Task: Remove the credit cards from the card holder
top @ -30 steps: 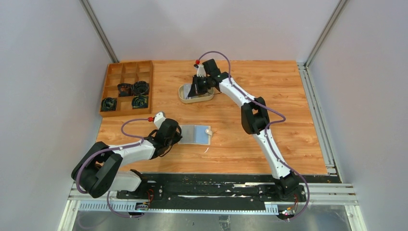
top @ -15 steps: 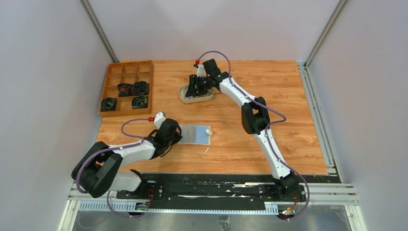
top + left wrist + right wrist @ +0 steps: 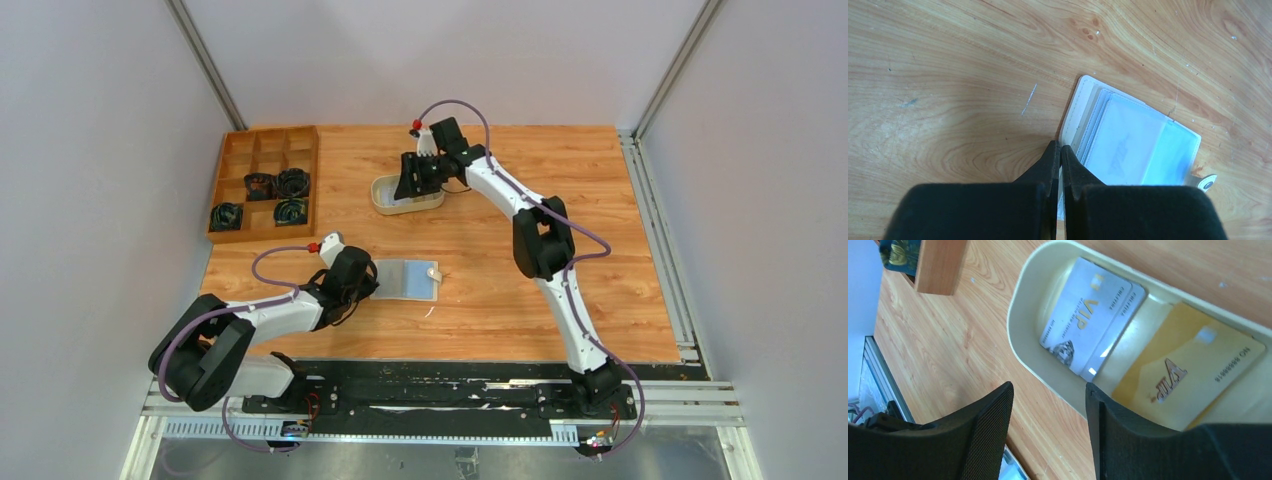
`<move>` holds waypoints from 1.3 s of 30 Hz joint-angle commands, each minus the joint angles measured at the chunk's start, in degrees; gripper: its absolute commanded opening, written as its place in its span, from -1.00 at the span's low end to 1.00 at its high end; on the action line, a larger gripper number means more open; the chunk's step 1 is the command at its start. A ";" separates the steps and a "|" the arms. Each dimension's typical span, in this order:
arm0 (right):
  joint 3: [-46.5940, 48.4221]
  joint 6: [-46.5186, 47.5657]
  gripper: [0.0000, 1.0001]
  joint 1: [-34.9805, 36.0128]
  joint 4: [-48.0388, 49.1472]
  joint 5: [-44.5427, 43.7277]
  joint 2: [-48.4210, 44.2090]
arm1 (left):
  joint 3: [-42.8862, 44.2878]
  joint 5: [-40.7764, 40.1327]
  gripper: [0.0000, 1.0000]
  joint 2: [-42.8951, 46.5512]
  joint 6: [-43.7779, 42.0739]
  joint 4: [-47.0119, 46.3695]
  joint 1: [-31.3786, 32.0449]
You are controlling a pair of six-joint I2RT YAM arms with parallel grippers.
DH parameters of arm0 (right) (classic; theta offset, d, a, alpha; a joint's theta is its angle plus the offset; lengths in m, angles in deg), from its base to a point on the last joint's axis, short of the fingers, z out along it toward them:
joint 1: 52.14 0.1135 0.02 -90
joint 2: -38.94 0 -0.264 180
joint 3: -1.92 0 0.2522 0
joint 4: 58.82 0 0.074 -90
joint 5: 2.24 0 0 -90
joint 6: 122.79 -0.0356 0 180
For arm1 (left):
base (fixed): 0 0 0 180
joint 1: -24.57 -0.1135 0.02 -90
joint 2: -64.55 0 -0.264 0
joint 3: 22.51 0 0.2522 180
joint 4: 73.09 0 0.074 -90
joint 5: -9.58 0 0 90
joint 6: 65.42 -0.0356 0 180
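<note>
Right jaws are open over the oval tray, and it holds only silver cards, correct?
Not only silver. The right wrist view shows a yellow-gold card lying in the tray beside the silver cards. The right gripper does have its jaws open over the tray.

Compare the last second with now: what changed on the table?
The right gripper opened above the oval tray and drew up a little, its arm shifting slightly. The whitish VIP cards and the gold card lie in the tray, so it likely released one. Unchanged: the left gripper, shut at the edge of the card holder, and the wooden organizer.
</note>
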 commanded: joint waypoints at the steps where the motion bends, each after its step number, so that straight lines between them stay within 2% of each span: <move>1: -4.12 2.64 0.17 -0.91 -1.43 -0.95 -2.87 | -1.19 1.33 -1.00 -1.08 -1.34 6.43 0.34; 18: -15.99 4.07 0.11 -0.89 0.95 -0.47 -10.18 | -0.99 1.51 -1.00 -1.11 -1.00 6.43 0.46; 39: -24.98 13.18 0.08 -5.16 -0.22 5.93 -15.04 | -1.37 1.63 -1.00 -0.81 -0.02 6.43 1.09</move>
